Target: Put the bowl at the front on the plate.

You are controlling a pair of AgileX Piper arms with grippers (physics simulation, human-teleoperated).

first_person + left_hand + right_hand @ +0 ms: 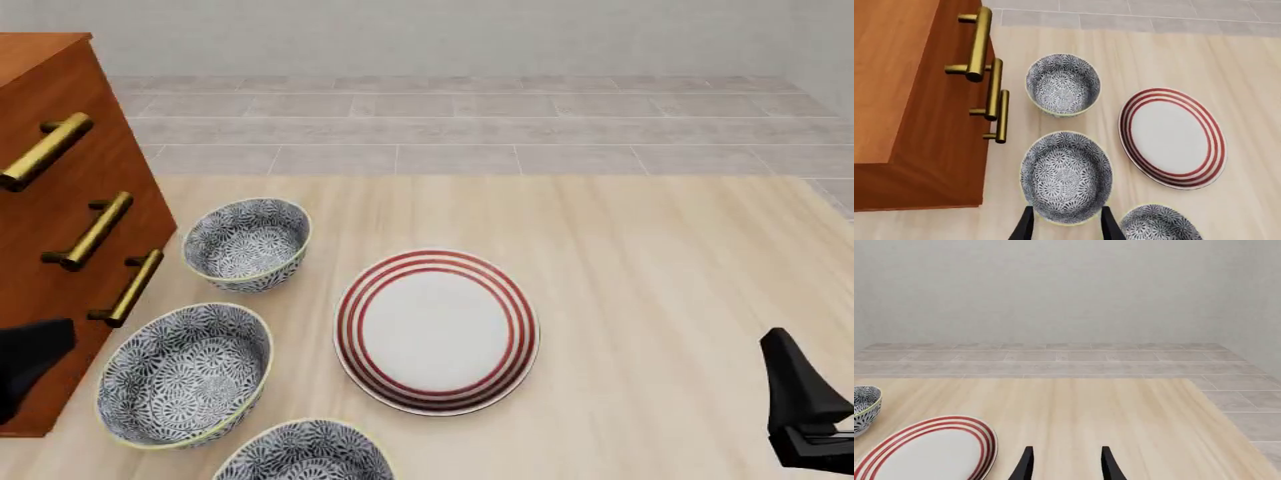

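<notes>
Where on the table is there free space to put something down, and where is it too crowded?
The widest bare wood lies right of the plate, running to the right hand, and also behind the plate toward the tiled strip. It is crowded on the left: three patterned bowls stand close between the wooden cabinet and the plate, with only narrow gaps.

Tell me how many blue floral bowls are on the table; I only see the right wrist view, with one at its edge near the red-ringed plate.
Observer: Three deep white bowls with dark-blue floral pattern: far bowl, middle bowl, nearest bowl, left of the flat white red-ringed plate.
Operator: Where's the left gripper?
Observer: The left gripper is open, empty, aimed at the middle bowl.
Operator: Anything else?
Observer: A brown wooden cabinet with brass handles, left of the bowls.
</notes>
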